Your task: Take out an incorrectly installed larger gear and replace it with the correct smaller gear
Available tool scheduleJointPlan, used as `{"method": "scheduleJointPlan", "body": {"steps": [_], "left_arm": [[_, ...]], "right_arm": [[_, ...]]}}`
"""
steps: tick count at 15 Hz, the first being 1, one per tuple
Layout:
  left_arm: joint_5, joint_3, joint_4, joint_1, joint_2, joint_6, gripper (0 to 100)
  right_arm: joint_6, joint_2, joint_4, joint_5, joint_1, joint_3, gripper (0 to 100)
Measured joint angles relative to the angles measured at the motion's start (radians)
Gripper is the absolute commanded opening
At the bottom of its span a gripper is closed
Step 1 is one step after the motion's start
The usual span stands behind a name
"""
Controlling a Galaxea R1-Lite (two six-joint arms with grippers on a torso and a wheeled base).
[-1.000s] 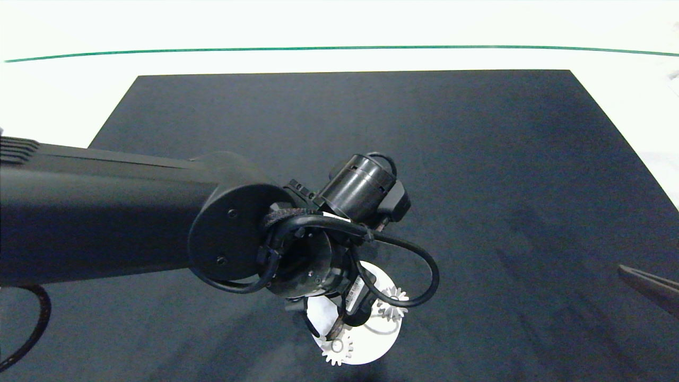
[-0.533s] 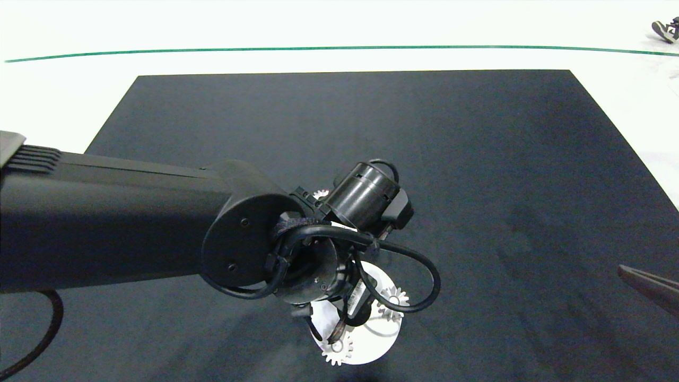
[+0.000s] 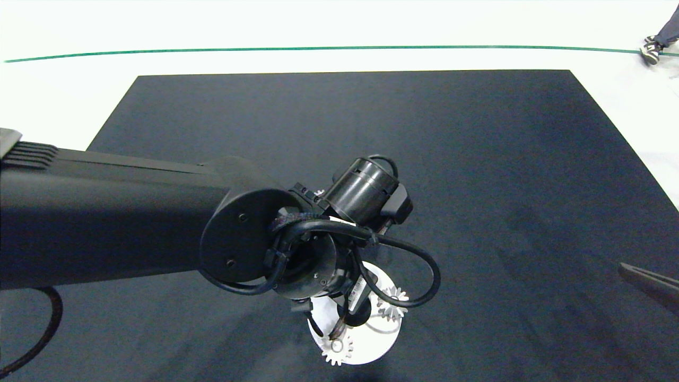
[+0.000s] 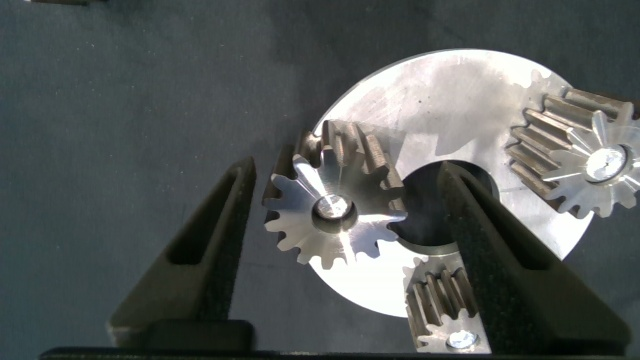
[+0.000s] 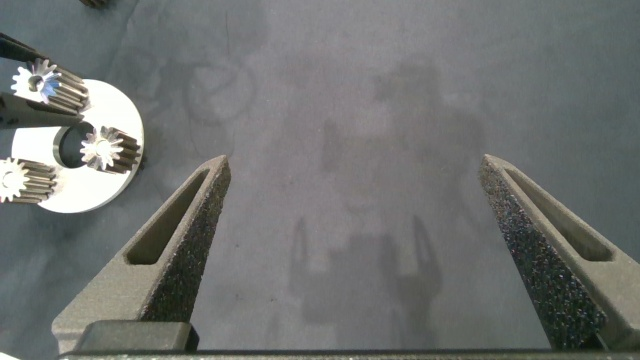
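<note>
The larger gear (image 4: 335, 207), with long pointed teeth and a silver body, stands on a silver round plate (image 4: 450, 100) near its edge. My left gripper (image 4: 347, 168) is open around it, one finger off the plate and the other over the plate's centre hole. The right wrist view shows this gear (image 5: 45, 85) too. In the head view the left gripper (image 3: 329, 326) hides it. A sliver of the smaller gear (image 3: 319, 192) shows on the mat behind the left wrist. My right gripper (image 5: 355, 160) hangs open over bare mat at the right edge.
Two more gears (image 4: 585, 150) (image 4: 440, 310) stand on the plate (image 3: 371, 350); the head view shows them at the front (image 3: 337, 347) and right (image 3: 392, 305). A black mat (image 3: 477, 159) covers the table. A person's shoe (image 3: 650, 50) is at the far right.
The left arm shifted slightly to the right over the plate, uncovering a sliver of the small gear behind its wrist. A person's shoe came into view far right. The right arm stayed still.
</note>
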Motion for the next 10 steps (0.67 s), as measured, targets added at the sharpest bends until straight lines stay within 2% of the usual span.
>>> {"method": "scheduleJointPlan", "body": {"steps": [10], "left_arm": [[0.003,0.008,0.001,0.002,-0.003,-0.001,48]], "right_arm": [[0.000,0.000,0.000,0.001,0.000,0.000,100]]}}
